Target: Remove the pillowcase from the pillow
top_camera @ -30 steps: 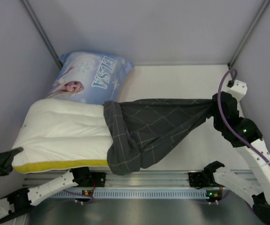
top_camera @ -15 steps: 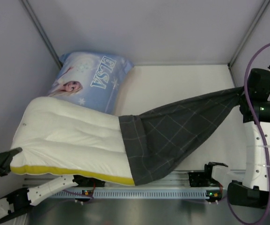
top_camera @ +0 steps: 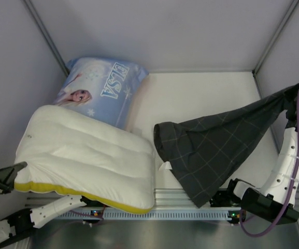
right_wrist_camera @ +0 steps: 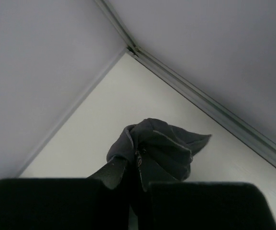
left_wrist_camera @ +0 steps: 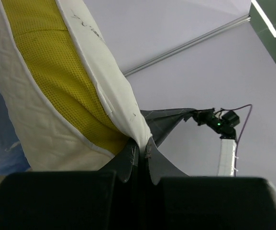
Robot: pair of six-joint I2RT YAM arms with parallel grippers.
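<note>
ELSA cushion (top_camera: 105, 83) just behind pillow (top_camera: 82, 155); pillowcase (top_camera: 216, 150) apart, rt side

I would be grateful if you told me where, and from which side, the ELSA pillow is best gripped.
Grip the ELSA pillow at its far right corner, coming in from the right across the table. That corner juts out free and pointed, while the white pillow overlaps its near edge, so a near approach looks blocked.

The pillow (top_camera: 87, 161) left, pillowcase (top_camera: 216, 150) apart at right, ELSA pillow (top_camera: 100, 85) behind.
</note>
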